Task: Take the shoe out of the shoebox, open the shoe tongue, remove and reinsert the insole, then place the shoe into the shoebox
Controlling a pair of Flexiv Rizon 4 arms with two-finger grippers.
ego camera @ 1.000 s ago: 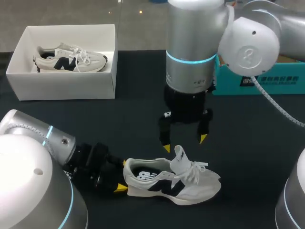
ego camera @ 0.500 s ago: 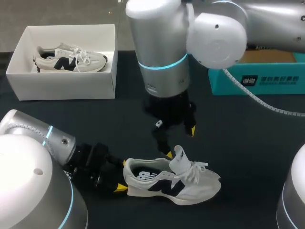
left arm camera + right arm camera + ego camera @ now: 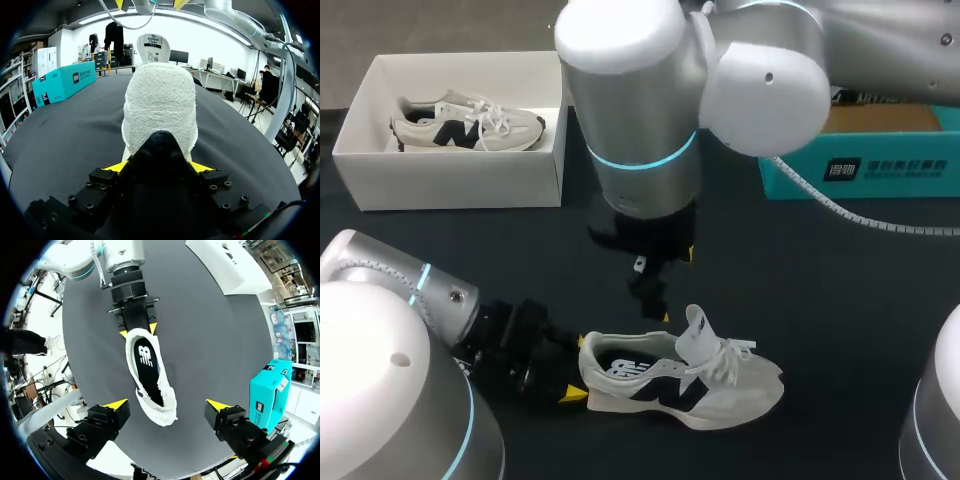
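A white sneaker (image 3: 720,385) with a dark logo lies on its sole on the black table, tongue (image 3: 698,326) standing up, black insole (image 3: 145,356) showing inside. My left gripper (image 3: 577,368) is shut on its heel; in the left wrist view both yellow tips flank the heel (image 3: 160,100) at the left gripper (image 3: 159,167). My right gripper (image 3: 677,286) hangs open above the shoe's opening. In the right wrist view the sneaker (image 3: 159,405) lies below, between the wide-spread fingers of the right gripper (image 3: 166,404). The white shoebox (image 3: 460,185) stands at the back left.
A second, matching sneaker (image 3: 465,122) lies inside the shoebox. A teal box (image 3: 860,165) stands at the back right. My right arm's large wrist covers the middle of the table in the head view.
My right arm has swung left and turned, bringing its open gripper over the shoe's opening. The left gripper and the shoe have stayed still.
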